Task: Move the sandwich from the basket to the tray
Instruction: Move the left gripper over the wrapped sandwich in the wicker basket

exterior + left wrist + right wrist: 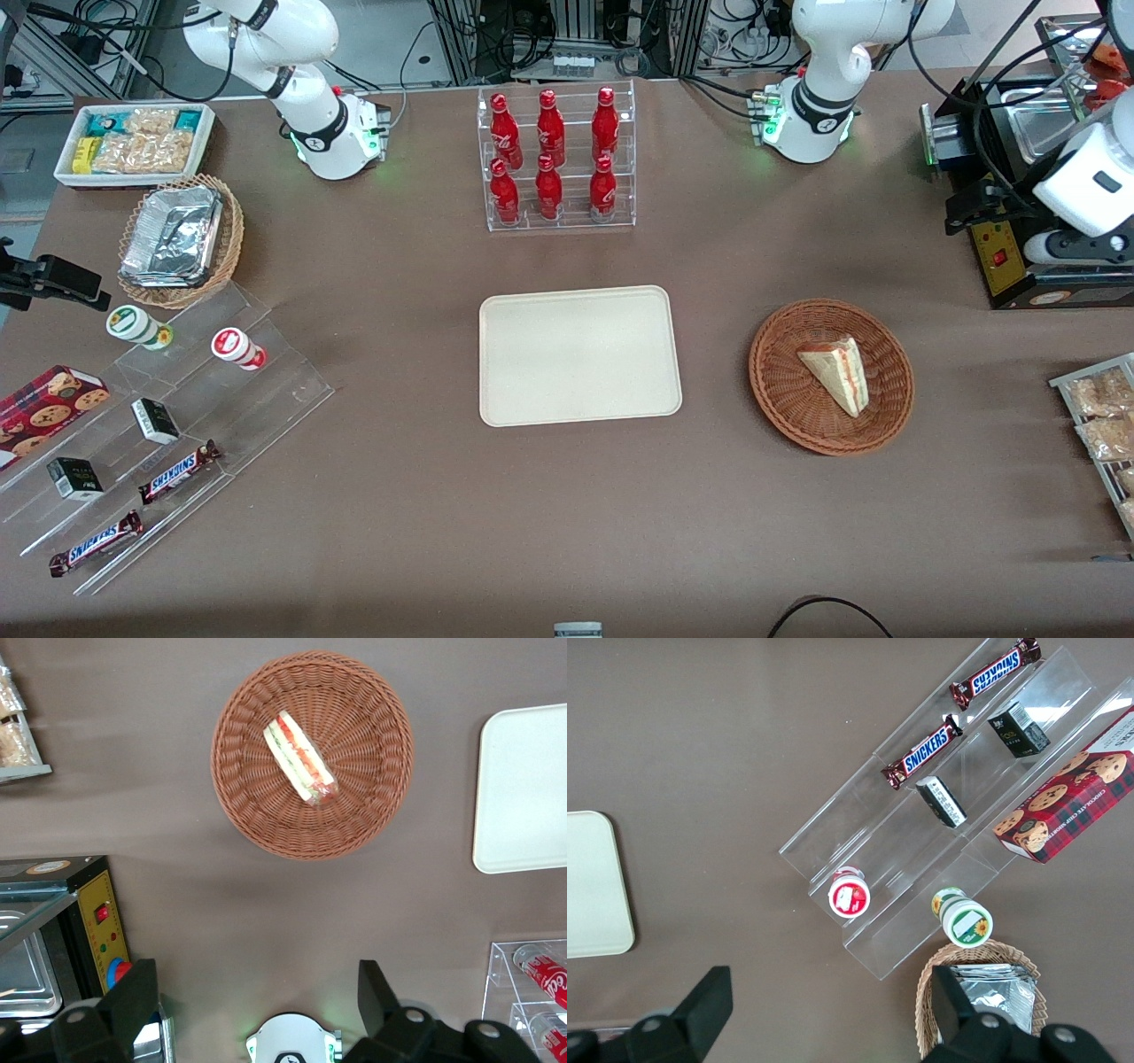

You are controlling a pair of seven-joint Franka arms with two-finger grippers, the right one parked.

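Note:
The sandwich, a pale triangular wedge with red and green filling on its cut side, lies in the round reddish-brown wicker basket. The cream rectangular tray lies flat beside the basket, toward the parked arm's end, with nothing on it. My left gripper hangs high above the table, farther from the front camera than the basket, near the black machine. It is open, with its fingers wide apart and nothing between them. The working arm's hand shows at the table's end.
A clear rack of red bottles stands farther back than the tray. A black machine with a yellow panel and a wire rack of bagged snacks flank the basket. A clear stepped stand, foil-tray basket and white bin sit toward the parked arm's end.

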